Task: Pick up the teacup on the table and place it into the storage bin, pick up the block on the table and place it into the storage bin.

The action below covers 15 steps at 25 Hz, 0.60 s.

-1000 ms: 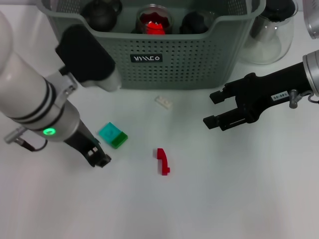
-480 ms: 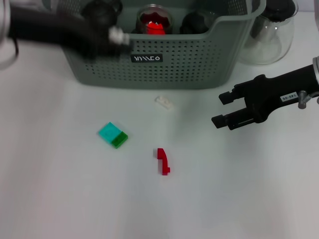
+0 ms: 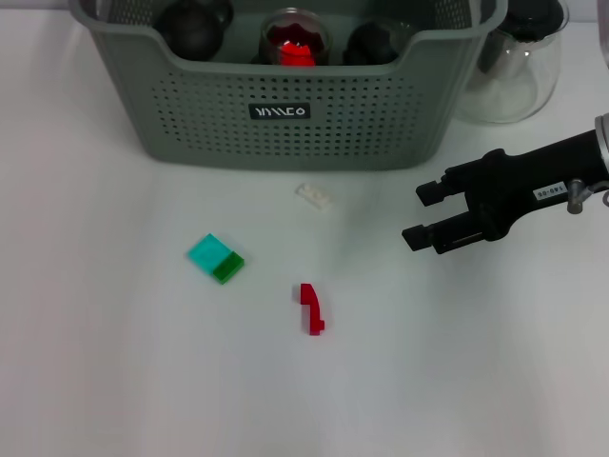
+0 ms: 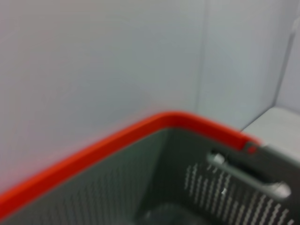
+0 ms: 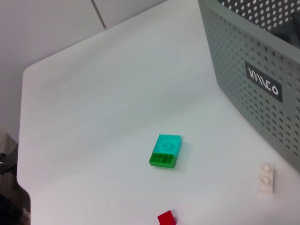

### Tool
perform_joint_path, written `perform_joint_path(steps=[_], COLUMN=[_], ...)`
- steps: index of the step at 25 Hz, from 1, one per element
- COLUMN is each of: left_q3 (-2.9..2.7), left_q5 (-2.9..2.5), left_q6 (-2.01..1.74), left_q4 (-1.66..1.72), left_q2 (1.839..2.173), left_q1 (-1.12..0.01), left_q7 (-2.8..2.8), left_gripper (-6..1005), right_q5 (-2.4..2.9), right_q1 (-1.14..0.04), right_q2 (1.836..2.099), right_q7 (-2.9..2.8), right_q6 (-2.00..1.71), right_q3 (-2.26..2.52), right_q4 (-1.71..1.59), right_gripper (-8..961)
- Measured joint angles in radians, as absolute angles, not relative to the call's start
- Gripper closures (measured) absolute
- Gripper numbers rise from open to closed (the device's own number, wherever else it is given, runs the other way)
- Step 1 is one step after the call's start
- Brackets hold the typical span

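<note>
Standing at the far edge of the white table [image 3: 114, 381], the storage bin [image 3: 314, 133] is seen as a grey-green plastic basket with walls perforated by rows of small round holes, a dipped handle cut-out in its near rim and a small black label [image 3: 279, 111] with white lettering. Inside it, dark rounded objects [image 3: 195, 21] and a glass vessel with red contents [image 3: 294, 38] are visible. A clear glass carafe [image 3: 519, 71] is placed just beside the bin's right corner.

On the smooth tabletop three small blocks are spread apart: a flat teal-and-green block [image 3: 215, 258], a small white studded piece [image 3: 313, 196] near the bin's front wall, and a narrow red piece [image 3: 311, 307] nearest the robot.

The right gripper [image 3: 425, 215] is held low over the table, right of the white piece, on a black arm stretched in from the right edge; its two black fingers [image 3: 433, 191] are parted and nothing is between them. The left gripper is not seen in the head view; its wrist camera shows only the bin's perforated inner wall [image 4: 206, 187] and an orange-lit rim, blurred.
</note>
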<state>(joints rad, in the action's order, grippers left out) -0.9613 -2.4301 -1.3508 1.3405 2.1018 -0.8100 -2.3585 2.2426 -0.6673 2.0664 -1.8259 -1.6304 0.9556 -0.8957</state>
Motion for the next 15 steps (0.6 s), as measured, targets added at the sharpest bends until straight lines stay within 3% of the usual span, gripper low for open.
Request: perform_joint_path(steps=[6,15], left_q3=[-0.962,-0.986], left_q5=[-2.510,-2.538], left_q6=[-1.200,-1.086], left_q4=[1.035,0.996], left_q2=[2.081,2.101], left_q1=[-0.938,-0.954], left_q7=[-2.371,-2.395], left_gripper=[510,481], right_q5=[2.243,2.243], right_q1=[-0.668,-0.672], right_q2=[2.068,2.069], right_q7=[-1.826,-1.825], right_q6=[-1.623,-1.612], right_q3=[0.956,0.959], right_q4=[-0.896,-0.896], right_gripper=[159,159])
